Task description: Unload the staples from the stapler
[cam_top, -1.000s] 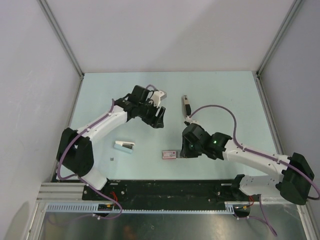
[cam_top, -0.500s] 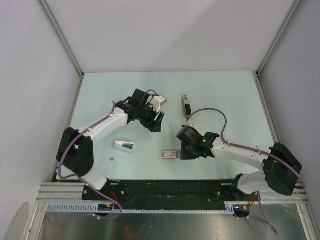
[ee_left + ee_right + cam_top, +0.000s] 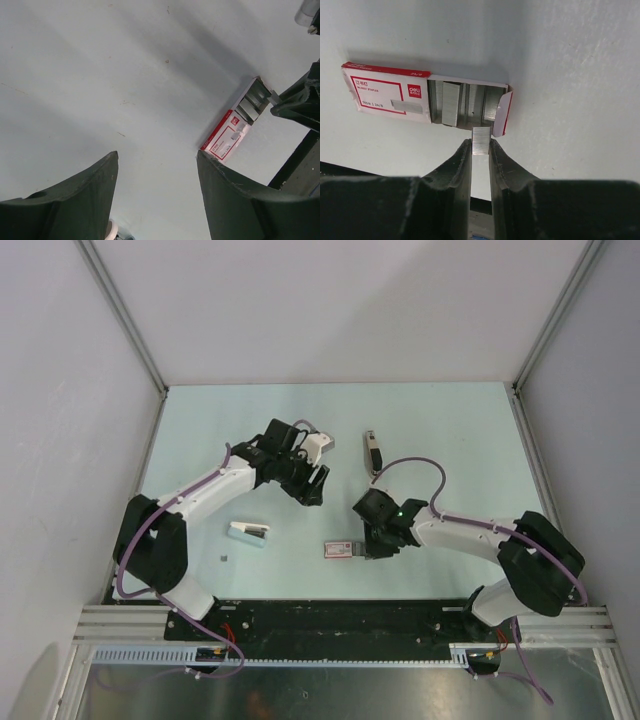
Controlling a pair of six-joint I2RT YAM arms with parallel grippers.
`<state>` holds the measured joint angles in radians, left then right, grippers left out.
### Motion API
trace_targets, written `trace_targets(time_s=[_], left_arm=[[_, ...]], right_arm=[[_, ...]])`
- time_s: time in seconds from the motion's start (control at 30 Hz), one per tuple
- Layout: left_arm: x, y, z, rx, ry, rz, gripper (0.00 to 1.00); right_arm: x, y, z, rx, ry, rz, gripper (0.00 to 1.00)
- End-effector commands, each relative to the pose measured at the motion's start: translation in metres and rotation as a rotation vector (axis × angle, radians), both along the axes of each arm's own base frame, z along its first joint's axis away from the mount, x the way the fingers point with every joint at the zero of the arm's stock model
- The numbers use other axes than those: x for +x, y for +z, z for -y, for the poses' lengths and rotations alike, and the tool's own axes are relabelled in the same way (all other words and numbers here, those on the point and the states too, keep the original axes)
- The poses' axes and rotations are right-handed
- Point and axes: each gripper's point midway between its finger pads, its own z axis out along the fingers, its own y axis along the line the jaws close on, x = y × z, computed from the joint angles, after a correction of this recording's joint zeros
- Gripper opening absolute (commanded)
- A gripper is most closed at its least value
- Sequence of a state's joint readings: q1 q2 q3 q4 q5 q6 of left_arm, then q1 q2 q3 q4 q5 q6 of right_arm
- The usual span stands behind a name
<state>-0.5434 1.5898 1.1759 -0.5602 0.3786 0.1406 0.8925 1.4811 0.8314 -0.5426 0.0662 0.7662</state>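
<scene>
The stapler [image 3: 372, 452] lies on the table beyond the right gripper, a slim dark bar with a pale end. My right gripper [image 3: 364, 543] is shut on the staples [image 3: 481, 136], a small ridged metallic block. It holds them at the open end of a red and white staple box [image 3: 390, 95], which also shows in the top view [image 3: 340, 549]. More staple strips lie inside the box. My left gripper [image 3: 312, 483] is open and empty above the bare table, left of the stapler. The box [image 3: 232, 132] shows beyond its right finger in the left wrist view.
A small white and teal object [image 3: 250, 532] lies on the table left of the box. A tiny dark speck [image 3: 224, 558] lies near it. Walls close in the table on three sides. The arms' black base rail [image 3: 340, 620] runs along the near edge.
My right arm has folded in to the left while its gripper came down to the box. My left gripper has drifted slightly down and back.
</scene>
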Motion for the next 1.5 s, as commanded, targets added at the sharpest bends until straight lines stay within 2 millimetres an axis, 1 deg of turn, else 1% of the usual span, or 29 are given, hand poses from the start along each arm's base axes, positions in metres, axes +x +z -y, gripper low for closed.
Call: trace_targets(time_s=[0.0, 0.53, 0.8, 1.33, 1.47], left_arm=[[-0.003, 0.006, 0.008, -0.027, -0.083, 0.037, 0.69], [-0.008, 0.001, 0.01, -0.033, -0.093, 0.013, 0.68], [-0.009, 0.003, 0.011, -0.038, -0.098, 0.017, 0.68], [-0.01, 0.006, 0.012, -0.047, -0.102, 0.023, 0.68], [-0.011, 0.008, 0.013, -0.049, -0.106, 0.028, 0.68]], right_arm=[[0.007, 0.004, -0.007, 0.011, 0.017, 0.02, 0.05], [0.016, 0.011, -0.009, -0.016, 0.035, 0.056, 0.06], [0.018, 0.007, -0.009, -0.047, 0.043, 0.052, 0.06], [0.017, 0.005, -0.011, -0.066, 0.053, 0.046, 0.11], [0.017, 0.004, -0.009, -0.076, 0.049, 0.047, 0.14]])
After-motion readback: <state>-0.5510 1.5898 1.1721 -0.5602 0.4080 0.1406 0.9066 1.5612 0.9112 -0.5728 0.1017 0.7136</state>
